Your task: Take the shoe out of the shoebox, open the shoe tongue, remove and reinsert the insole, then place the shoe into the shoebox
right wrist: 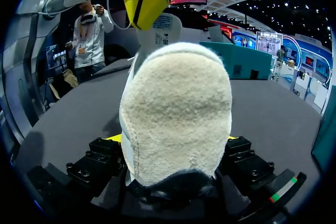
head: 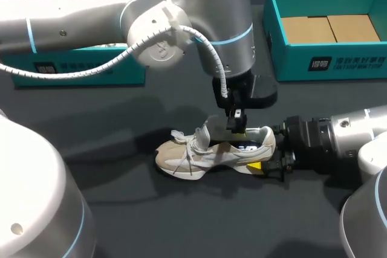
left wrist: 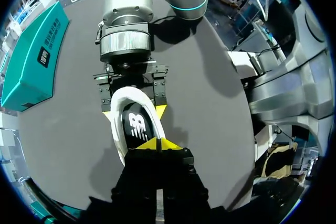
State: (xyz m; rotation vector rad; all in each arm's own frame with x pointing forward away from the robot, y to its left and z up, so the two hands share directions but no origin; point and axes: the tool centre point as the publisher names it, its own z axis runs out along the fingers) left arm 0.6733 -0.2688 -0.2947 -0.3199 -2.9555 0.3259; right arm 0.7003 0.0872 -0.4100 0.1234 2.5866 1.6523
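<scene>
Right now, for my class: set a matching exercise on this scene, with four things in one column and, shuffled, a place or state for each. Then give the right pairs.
Things
1. shoe
2. left gripper
3. right gripper
4. shoebox

Places or states
A. open, cardboard inside, at the table's far right
B. shut on the shoe's heel from two sides
C. upright, mid-table
D. shut above the shoe's opening

Pairs: 1-C, 2-D, 3-B, 4-A
</scene>
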